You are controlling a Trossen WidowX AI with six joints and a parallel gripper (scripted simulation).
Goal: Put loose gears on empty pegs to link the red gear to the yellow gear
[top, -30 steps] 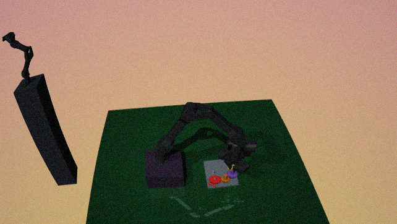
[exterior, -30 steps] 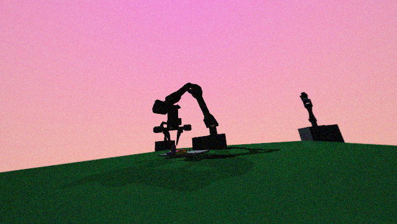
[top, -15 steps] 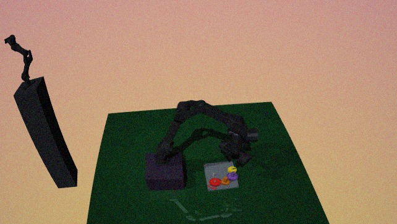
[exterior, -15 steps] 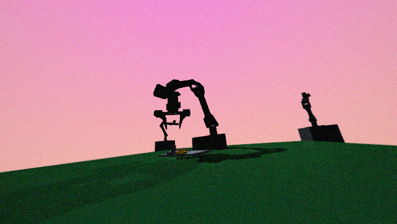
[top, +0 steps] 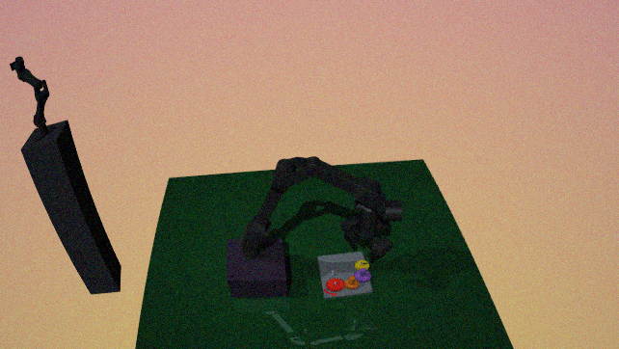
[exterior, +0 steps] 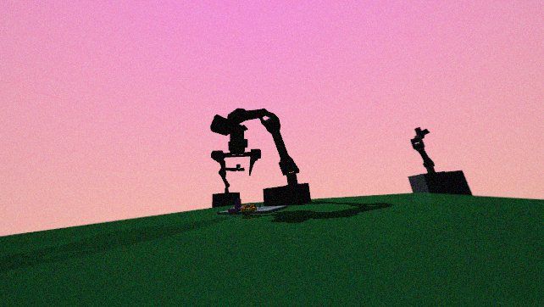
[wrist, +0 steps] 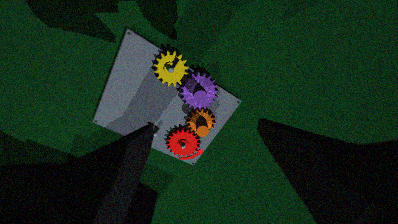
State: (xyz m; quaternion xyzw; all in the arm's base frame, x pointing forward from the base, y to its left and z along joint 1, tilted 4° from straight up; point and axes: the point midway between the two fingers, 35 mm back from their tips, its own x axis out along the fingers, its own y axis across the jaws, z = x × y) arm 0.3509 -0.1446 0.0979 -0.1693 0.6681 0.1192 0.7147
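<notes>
The grey board (top: pixel 337 265) (exterior: pixel 271 210) (wrist: pixel 116 77) carries a row of gears. The red gear (top: pixel 335 284) (wrist: pixel 181 137) is beside the orange gear (top: pixel 351 283) (wrist: pixel 210 120). The purple gear (top: pixel 363 276) (wrist: pixel 211 90) is between the orange gear and the yellow gear (top: pixel 362 265) (wrist: pixel 177 76). Neighbouring teeth look in contact in the wrist view; whether each gear sits fully flat is too small to tell. Round knobs stand on the orange and purple gears. My gripper (exterior: pixel 237 174) (wrist: pixel 206 126) is wide open and empty, above the board.
A thin bare peg (top: pixel 332 273) stands behind the red gear. The red arrow (top: pixel 331 292) (wrist: pixel 193 156) lies beside the red gear. My arm's dark base block (top: pixel 257 267) (exterior: pixel 287 194) is beside the board. Another small arm on a tall block (top: pixel 72 207) (exterior: pixel 441 182) is far off.
</notes>
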